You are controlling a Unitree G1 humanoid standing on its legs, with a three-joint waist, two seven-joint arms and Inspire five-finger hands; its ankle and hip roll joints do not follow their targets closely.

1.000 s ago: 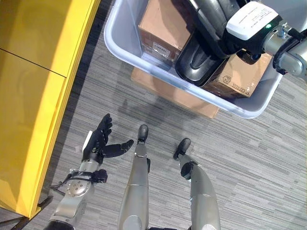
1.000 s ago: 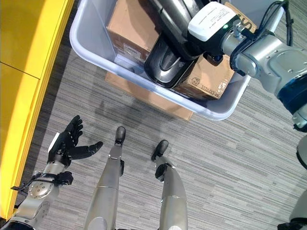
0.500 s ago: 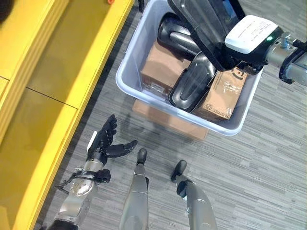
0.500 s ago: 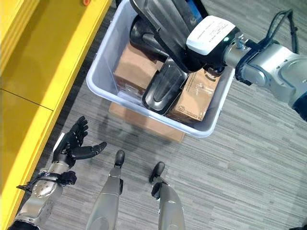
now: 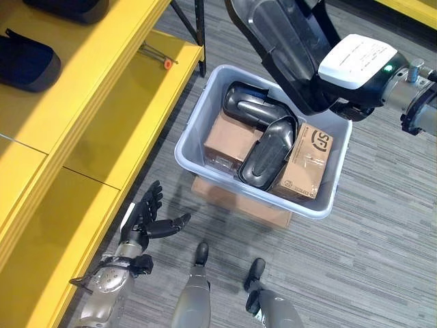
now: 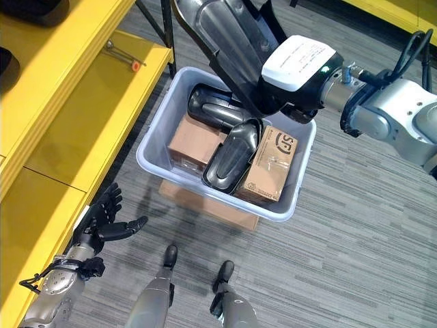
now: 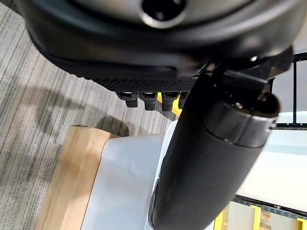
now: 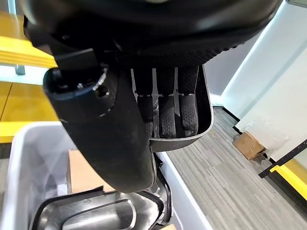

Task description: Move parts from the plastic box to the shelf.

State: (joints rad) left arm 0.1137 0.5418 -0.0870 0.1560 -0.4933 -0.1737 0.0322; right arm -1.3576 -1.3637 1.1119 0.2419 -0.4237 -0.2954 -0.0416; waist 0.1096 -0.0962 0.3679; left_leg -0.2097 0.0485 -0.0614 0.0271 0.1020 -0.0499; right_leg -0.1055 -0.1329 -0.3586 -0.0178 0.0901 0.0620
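Note:
A grey plastic box (image 5: 196, 161) stands on the floor on a flat piece of cardboard (image 5: 235, 201). In it lie two dark moulded parts (image 5: 265, 155) and two cardboard cartons (image 5: 303, 166). Above the box my right hand (image 5: 333, 102) is shut on a long dark grey shell part (image 5: 278, 39); in the right wrist view its fingers (image 8: 168, 115) curl over the part's rim (image 8: 204, 122). The yellow shelf (image 5: 102, 116) runs along the left. My left hand (image 5: 145, 220) hangs open low beside the shelf, fingers spread, holding nothing.
Dark parts (image 5: 26, 60) lie on the upper yellow shelf board. A thin tool with an orange tip (image 5: 156, 55) rests on the lower board. A black stand leg (image 5: 199, 37) rises behind the box. Grey carpet stretches to the right of the box.
The camera has tilted up and back, bringing the shelf boards into view. My right hand has raised the long dark part out of the box. The left hand stays open.

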